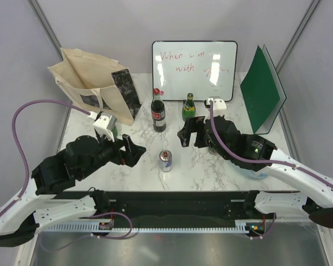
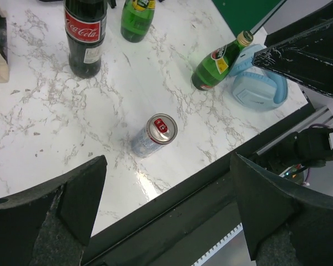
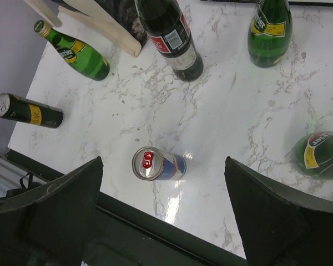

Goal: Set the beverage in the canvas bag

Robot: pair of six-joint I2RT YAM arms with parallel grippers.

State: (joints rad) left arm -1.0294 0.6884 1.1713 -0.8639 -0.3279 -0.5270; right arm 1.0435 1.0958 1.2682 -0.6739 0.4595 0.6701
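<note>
The beige canvas bag stands open at the back left, black print facing right; its edge shows in the right wrist view. Drinks on the marble table: an upright cola bottle, an upright green bottle and a small blue-silver can near the front edge. The can also shows in the left wrist view and the right wrist view. My left gripper is open and empty, left of the can. My right gripper is open and empty, above and behind the can.
A green bottle and a black can stand at the left. Another green bottle stands by a blue object at the right. A whiteboard and green folder stand at the back.
</note>
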